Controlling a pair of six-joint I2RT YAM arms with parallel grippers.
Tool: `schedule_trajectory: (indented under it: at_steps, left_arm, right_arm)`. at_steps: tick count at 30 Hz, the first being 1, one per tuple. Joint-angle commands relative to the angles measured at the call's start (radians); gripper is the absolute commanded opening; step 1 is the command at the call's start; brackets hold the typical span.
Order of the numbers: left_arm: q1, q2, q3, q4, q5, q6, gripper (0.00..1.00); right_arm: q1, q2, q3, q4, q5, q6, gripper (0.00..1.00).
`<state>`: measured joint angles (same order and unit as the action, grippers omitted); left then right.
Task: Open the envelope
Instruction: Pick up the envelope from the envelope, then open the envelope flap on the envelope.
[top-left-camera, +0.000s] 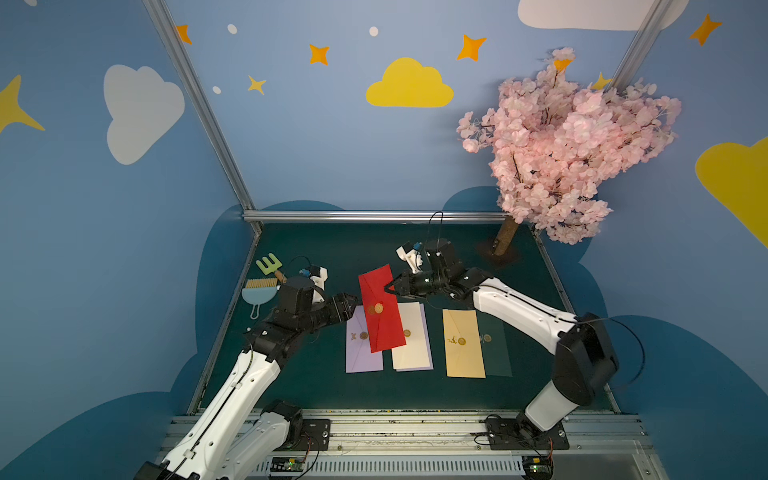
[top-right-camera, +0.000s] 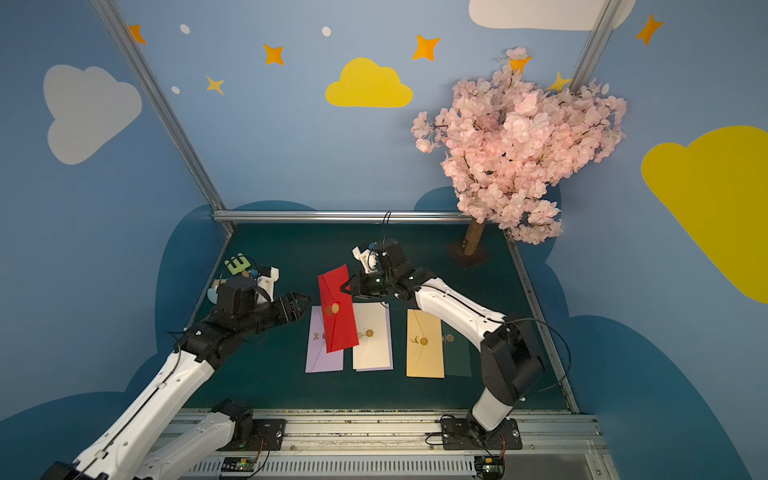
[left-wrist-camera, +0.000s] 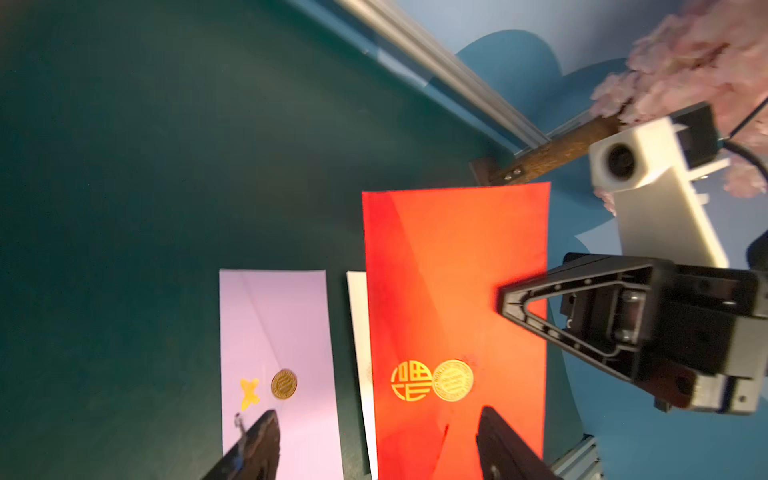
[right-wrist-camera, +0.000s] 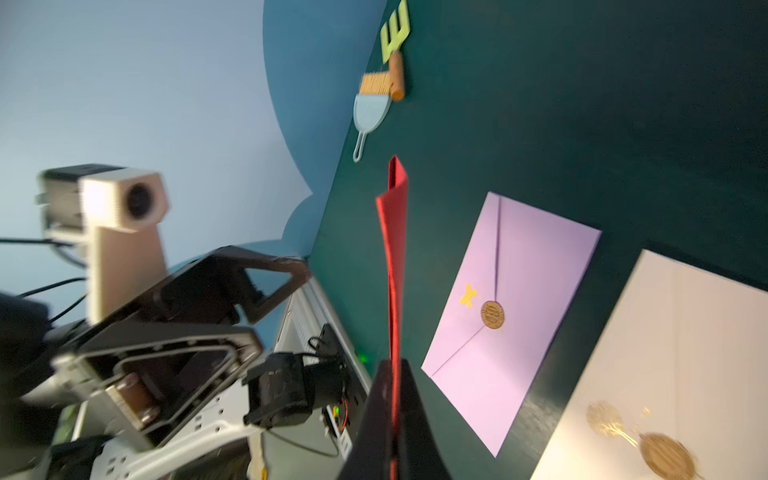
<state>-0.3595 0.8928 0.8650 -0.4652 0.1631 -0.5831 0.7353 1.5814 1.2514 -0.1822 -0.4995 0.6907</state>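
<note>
Right end effector clamped on red envelope, left end effector apart, green envelope half hidden

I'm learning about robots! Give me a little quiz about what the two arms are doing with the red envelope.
1. Fill the gap: the left gripper, next to the red envelope, has its jaws ____ (open or shut).
2. What keeps the red envelope up off the table?
A) the right gripper, pinching its edge
B) the left gripper
C) nothing, it lies flat
3. True or false: the lilac envelope lies flat on the table and has a gold seal on it.

Key: 1 open; 2 A; 3 true.
</note>
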Motion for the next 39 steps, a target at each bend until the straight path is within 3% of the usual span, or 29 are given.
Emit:
schedule_trajectory:
  at_steps: [1, 8, 14, 20, 30, 39]
  left_arm:
    - [-0.091, -0.013, 0.065, -0.103, -0.138, 0.108, 0.76]
    - [-0.478, 0.124, 0.176, -0.199, -0.557, 0.209, 0.76]
    - [-0.641, 0.188, 0.102, -0.072, -0.684, 0.199, 0.77]
    - [-0.71, 0.193, -0.018, 0.103, -0.693, 0.244, 0.76]
    - [-0.719, 0.193, -0.096, 0.303, -0.607, 0.309, 0.78]
    - [-0.719, 0.206, -0.113, 0.352, -0.542, 0.305, 0.8]
  right_arm:
    - [0.028, -0.133, -0.082, -0.052, 0.255, 0.043, 0.0]
    - [0.062, -0.362, -0.18, -0.129, 0.493, 0.101, 0.0]
    - [0.07, -0.417, -0.205, -0.151, 0.585, 0.093, 0.0]
    - [0.08, -0.41, -0.196, -0.18, 0.622, 0.088, 0.0]
    - [0.103, -0.373, -0.145, -0.208, 0.653, 0.074, 0.0]
    - [0.126, -0.352, -0.101, -0.219, 0.666, 0.066, 0.0]
